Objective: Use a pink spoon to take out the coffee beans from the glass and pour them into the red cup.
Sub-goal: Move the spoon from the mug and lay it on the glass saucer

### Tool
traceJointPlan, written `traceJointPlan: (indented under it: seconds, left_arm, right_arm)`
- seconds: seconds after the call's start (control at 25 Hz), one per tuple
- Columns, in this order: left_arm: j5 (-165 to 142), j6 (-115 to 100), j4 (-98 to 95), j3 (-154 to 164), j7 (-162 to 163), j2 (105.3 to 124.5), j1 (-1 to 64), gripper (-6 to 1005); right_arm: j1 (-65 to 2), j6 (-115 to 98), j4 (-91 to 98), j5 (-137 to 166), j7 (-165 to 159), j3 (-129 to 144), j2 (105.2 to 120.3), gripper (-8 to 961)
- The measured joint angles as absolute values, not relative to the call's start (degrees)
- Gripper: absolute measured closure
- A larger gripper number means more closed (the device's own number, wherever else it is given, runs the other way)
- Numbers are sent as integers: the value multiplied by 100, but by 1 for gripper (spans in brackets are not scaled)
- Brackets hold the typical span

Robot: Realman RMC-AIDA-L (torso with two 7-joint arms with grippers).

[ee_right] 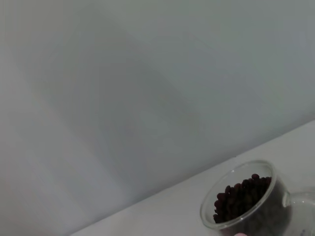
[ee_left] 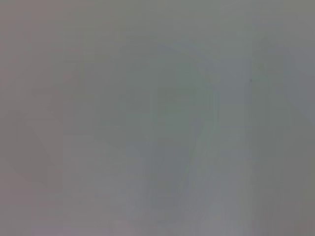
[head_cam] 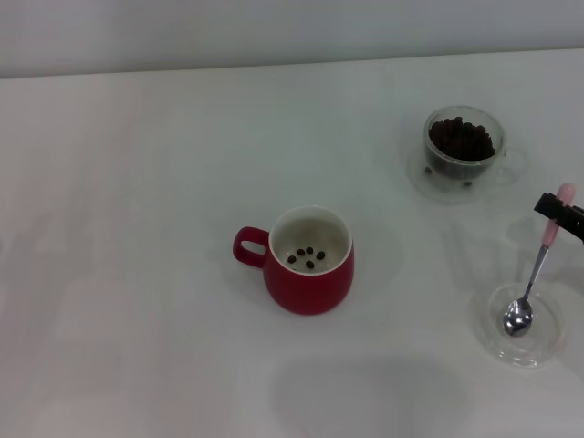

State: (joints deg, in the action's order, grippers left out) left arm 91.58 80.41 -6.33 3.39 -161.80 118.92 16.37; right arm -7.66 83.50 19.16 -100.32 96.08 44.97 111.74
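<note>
The red cup [head_cam: 308, 274] stands mid-table, handle to the left, with a few coffee beans [head_cam: 307, 255] on its cream bottom. The glass [head_cam: 464, 146] stands at the back right, with a heap of coffee beans [head_cam: 463, 139] in it; it also shows in the right wrist view [ee_right: 241, 199]. My right gripper [head_cam: 555, 208] at the right edge is shut on the pink handle of the pink spoon [head_cam: 540, 265]. The spoon hangs steeply, and its empty metal bowl is down in a flat clear dish [head_cam: 534, 356]. My left gripper is out of view.
The glass stands on a clear saucer [head_cam: 424, 182]. The white table [head_cam: 137, 228] stretches left of the cup. A pale wall runs along the table's back edge. The left wrist view shows only a blank grey surface.
</note>
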Motion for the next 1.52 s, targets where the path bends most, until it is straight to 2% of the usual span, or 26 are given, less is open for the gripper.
traceJointPlan:
  seconds: [0.64, 1.52]
  left_arm:
    - [9158, 8025, -641, 337, -16180, 11883, 1637, 528]
    - [9157, 8009, -642, 343, -16180, 11902, 1588, 529]
  right_arm:
    - [-705, 8228, 1723, -9962, 9567, 4499, 11195, 815]
    - [-764, 7863, 1594, -9755, 9586, 4496, 11136, 794]
